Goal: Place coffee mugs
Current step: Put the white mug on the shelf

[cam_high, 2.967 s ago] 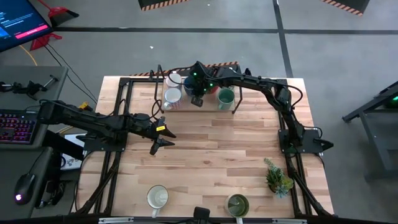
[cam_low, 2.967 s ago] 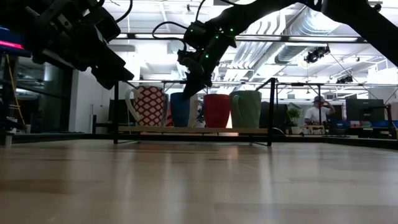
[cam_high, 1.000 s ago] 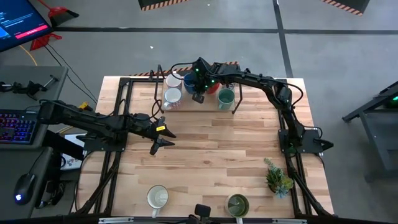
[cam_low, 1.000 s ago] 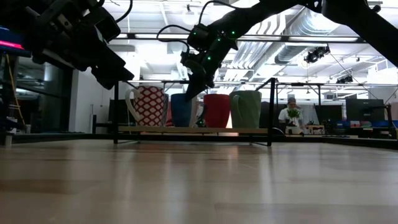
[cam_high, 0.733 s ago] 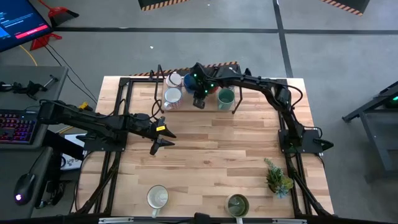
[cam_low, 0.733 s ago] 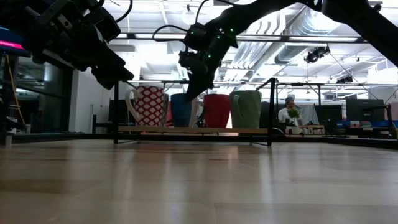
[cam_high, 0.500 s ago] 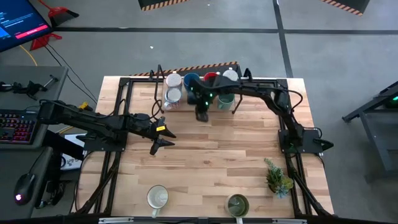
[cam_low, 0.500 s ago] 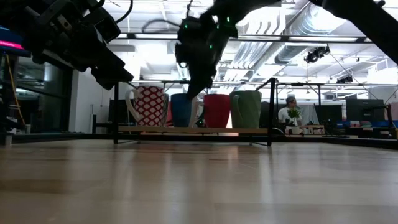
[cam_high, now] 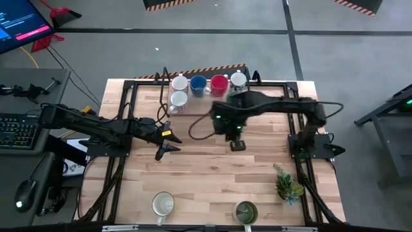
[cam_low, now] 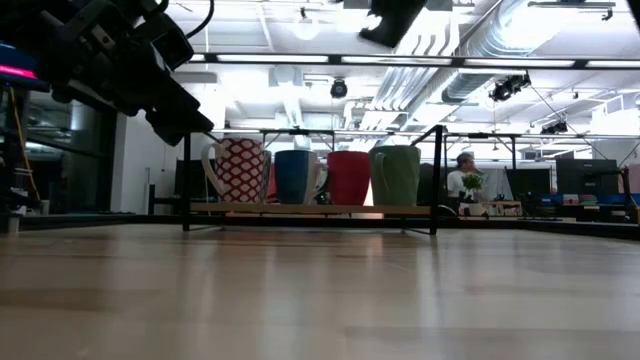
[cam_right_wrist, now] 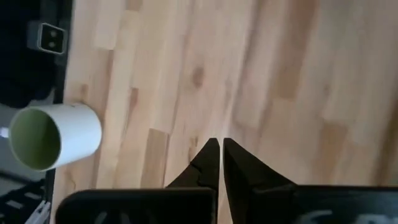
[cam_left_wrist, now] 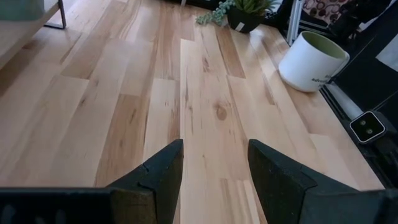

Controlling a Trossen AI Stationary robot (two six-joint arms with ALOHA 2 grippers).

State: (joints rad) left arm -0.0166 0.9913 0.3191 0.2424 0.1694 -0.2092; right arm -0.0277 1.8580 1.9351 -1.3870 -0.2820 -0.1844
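One right end effector (cam_high: 238,145) pulled back mid-table, fingers together, left end effector (cam_high: 168,140) unmoved, apart

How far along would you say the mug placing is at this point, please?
Done: six mugs on the rack at the far edge, among them the blue mug, red mug and a patterned mug. In hand: nothing; the right gripper is shut and empty over mid-table, the left gripper open and waiting. Left: the white mug and olive mug at the near edge.
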